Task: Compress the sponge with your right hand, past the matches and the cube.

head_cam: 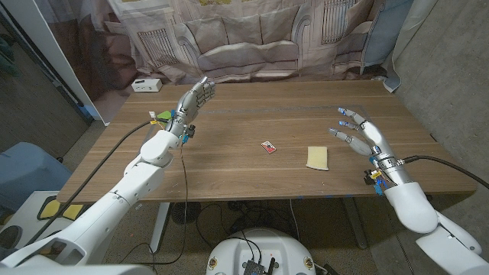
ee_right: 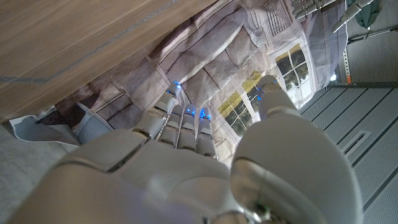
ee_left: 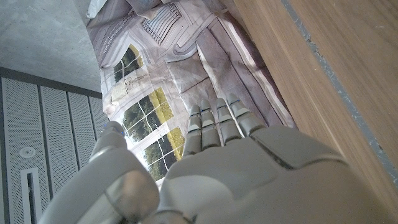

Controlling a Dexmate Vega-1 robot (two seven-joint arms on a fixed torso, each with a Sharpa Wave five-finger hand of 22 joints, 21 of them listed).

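A pale yellow sponge (head_cam: 318,157) lies on the wooden table (head_cam: 252,114), right of centre near the front. A small red matchbox (head_cam: 268,147) lies to its left. My right hand (head_cam: 356,133) hovers just right of the sponge, fingers spread and holding nothing; its fingers (ee_right: 180,118) point toward the curtain in the right wrist view. My left hand (head_cam: 194,99) is raised over the table's left part, fingers together and extended, empty. In the left wrist view the same hand (ee_left: 230,162) reaches past the table edge. I see no cube.
A white box (head_cam: 146,85) sits at the table's far left corner. A printed curtain (head_cam: 244,34) hangs behind the table. Cables run along both forearms.
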